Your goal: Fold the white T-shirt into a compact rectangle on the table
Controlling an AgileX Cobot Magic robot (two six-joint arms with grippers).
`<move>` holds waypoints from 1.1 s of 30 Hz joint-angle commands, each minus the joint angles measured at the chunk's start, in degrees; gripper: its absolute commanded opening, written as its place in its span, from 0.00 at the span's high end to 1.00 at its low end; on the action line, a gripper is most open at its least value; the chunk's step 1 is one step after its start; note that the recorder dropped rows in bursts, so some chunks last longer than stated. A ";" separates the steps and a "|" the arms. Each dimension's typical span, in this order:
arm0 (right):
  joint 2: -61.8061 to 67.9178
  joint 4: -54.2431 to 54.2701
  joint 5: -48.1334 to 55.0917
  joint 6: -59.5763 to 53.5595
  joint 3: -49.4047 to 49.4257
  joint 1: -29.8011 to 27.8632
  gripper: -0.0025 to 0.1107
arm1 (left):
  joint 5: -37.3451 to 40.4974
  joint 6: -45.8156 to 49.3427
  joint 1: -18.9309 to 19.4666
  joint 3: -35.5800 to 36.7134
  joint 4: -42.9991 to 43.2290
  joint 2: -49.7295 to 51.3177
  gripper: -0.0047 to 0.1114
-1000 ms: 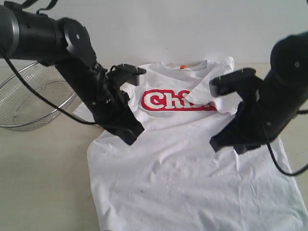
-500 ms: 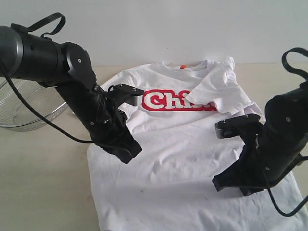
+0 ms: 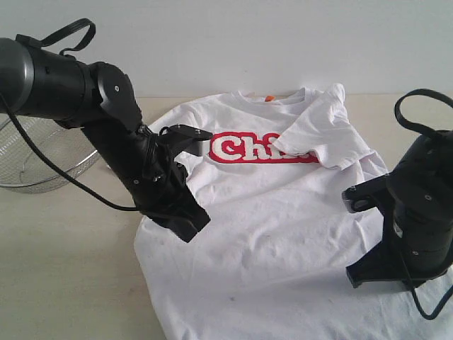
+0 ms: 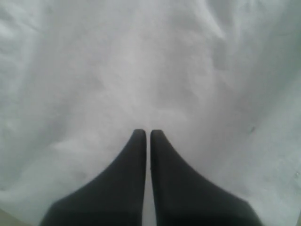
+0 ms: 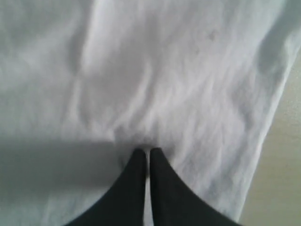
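Observation:
The white T-shirt (image 3: 269, 212) lies spread face up on the table (image 3: 64, 269), red lettering (image 3: 244, 147) across the chest and a small orange tag (image 3: 269, 98) at the neck. Its right sleeve (image 3: 318, 131) is folded in over the end of the lettering. My left gripper (image 3: 190, 228) is shut, low over the shirt's left side edge; in the left wrist view its tips (image 4: 146, 134) rest over plain white cloth (image 4: 141, 70). My right gripper (image 3: 357, 275) is shut and low over the shirt's lower right part, tips (image 5: 144, 151) at a slight pucker in the cloth (image 5: 164, 70).
A silver wire-mesh basket (image 3: 35, 156) stands at the left edge behind my left arm. A pale wall runs along the back. Bare tabletop (image 5: 282, 165) shows beside the shirt's right side edge.
My right arm has dropped from beside the folded sleeve down to the shirt's lower right. My left arm has sunk a little along the left edge, which has drawn slightly inward.

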 commanded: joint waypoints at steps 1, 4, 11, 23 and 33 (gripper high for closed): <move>0.14 -2.21 0.91 1.48 0.38 -0.08 0.98 | 0.53 -1.00 -0.36 0.33 0.34 -0.53 0.92; 0.14 -4.70 2.64 4.07 0.38 -0.30 0.98 | -1.16 -8.66 -0.12 0.33 8.21 -0.53 0.92; 0.14 -4.36 0.77 4.35 0.38 -5.30 0.98 | -5.03 -18.21 4.51 0.33 18.32 -0.53 0.92; -1.70 -0.11 -5.19 -0.89 0.16 -4.63 0.98 | -0.09 14.88 21.47 2.15 -27.47 -0.53 0.92; -1.70 1.83 -7.84 -2.94 0.16 -4.63 0.98 | 5.05 41.23 30.64 17.57 -66.92 -0.53 0.92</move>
